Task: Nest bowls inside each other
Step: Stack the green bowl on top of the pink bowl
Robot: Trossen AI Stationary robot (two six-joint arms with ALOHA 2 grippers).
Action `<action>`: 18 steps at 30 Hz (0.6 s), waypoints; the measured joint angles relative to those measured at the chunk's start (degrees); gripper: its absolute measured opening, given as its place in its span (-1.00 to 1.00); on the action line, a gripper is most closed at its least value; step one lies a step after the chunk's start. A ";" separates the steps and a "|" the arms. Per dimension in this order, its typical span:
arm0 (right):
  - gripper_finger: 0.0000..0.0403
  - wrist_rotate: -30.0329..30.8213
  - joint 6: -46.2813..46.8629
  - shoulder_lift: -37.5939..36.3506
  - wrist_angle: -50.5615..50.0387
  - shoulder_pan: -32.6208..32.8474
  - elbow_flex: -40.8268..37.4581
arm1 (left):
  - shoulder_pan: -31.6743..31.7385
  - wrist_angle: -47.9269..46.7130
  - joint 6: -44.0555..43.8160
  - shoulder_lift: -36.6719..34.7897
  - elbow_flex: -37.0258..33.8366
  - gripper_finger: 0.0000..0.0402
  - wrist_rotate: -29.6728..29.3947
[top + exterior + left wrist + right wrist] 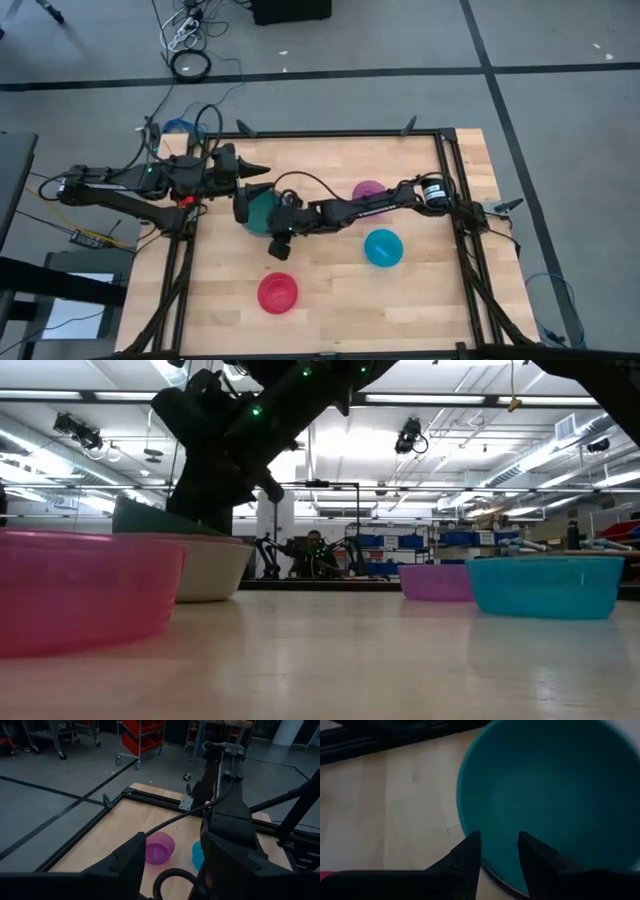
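Note:
A teal green bowl (258,208) sits tilted in a grey-white bowl (215,568) at the table's middle left; in the low view the teal bowl's rim (150,520) slopes. My right gripper (500,847) reaches across the table to it and has closed part way at its near rim. One finger is over the rim and the other over the inside. My left gripper (175,865) waits open and empty above the table's left edge (255,168). Purple (368,190), bright blue (383,247) and pinkish-red (278,293) bowls stand apart on the wood. My right gripper comes at the teal bowl's rim (482,867) slanting down from the table's right side. A gap with teal inside shows between its fingers. I cannot tell whether either finger touches the bowl.
The wooden table top is framed by black rails (445,170). The purple bowl (435,582) and blue bowl (545,587) lie under and in front of the right arm. The pinkish-red bowl (80,595) stands near the front edge. Bare wood lies at the front right.

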 joint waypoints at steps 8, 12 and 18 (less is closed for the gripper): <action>-0.39 0.20 -1.52 -0.06 16.17 0.29 0.11 | 0.00 0.48 -0.02 0.00 0.00 0.02 0.00; -0.39 -0.56 -1.06 1.19 15.35 -0.08 0.08 | 0.00 0.36 -0.01 0.00 0.00 0.02 0.01; -0.39 -4.66 2.51 3.38 12.00 -0.06 -0.02 | 0.00 0.39 0.00 0.00 0.00 0.02 0.00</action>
